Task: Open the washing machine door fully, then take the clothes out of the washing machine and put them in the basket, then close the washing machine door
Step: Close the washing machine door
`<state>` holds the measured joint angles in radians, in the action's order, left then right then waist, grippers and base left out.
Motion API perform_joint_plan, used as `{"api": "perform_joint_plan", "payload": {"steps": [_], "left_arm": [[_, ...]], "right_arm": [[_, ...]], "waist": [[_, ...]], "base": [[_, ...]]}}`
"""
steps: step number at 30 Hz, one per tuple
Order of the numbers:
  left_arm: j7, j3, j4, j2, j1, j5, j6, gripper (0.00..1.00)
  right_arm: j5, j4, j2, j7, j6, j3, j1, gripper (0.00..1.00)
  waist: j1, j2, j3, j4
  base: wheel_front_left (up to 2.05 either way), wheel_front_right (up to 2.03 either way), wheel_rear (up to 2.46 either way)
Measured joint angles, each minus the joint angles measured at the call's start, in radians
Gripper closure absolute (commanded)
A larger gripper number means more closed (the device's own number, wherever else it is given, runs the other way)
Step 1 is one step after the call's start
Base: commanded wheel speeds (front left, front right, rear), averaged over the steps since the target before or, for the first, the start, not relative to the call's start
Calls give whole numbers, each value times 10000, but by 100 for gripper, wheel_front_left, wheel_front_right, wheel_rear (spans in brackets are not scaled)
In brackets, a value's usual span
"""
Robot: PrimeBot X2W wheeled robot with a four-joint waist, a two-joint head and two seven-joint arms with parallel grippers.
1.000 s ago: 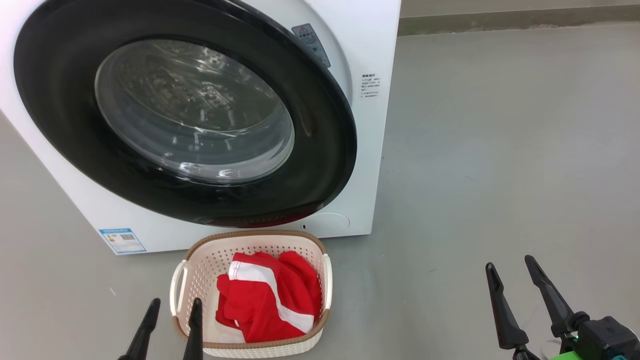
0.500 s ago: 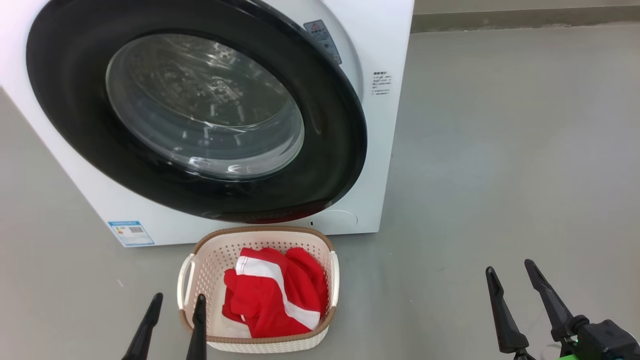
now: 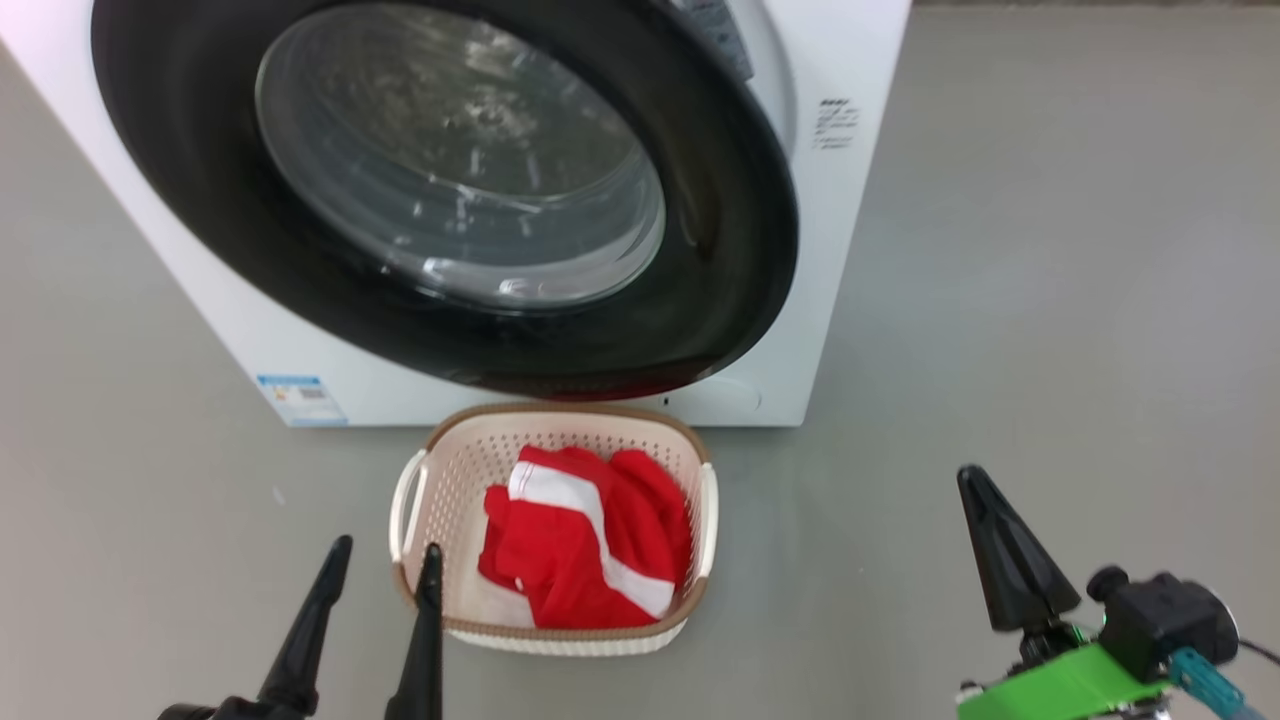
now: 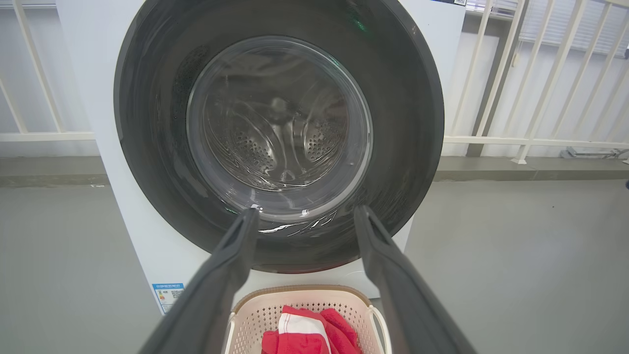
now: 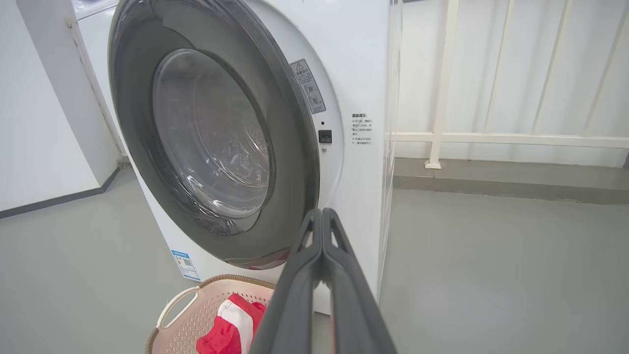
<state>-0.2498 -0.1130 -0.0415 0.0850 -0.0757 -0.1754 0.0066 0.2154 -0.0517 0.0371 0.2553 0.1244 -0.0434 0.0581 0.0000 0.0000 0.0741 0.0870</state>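
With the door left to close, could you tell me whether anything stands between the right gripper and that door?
Nothing visible does. The right gripper, jaws shut, has open air up to the washing machine door. The basket with the clothes sits on the floor to that gripper's left.

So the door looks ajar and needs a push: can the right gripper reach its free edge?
Probably yes. The right gripper, fingers pressed together, hangs over the floor right of the basket, and nothing stands between it and the washing machine door and its black rim.
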Motion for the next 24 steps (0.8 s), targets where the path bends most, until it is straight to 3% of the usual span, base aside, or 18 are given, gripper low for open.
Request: {"api": "perform_joint_plan", "payload": {"steps": [24], "left_arm": [[-19,-481,-385,-364,1256,79,-341,0]], "right_arm": [[-917,-2656,217,2,0,-1290,-5105,100]], "waist": [[0,0,2121,1224]], "base": [[0,0,0]]}}
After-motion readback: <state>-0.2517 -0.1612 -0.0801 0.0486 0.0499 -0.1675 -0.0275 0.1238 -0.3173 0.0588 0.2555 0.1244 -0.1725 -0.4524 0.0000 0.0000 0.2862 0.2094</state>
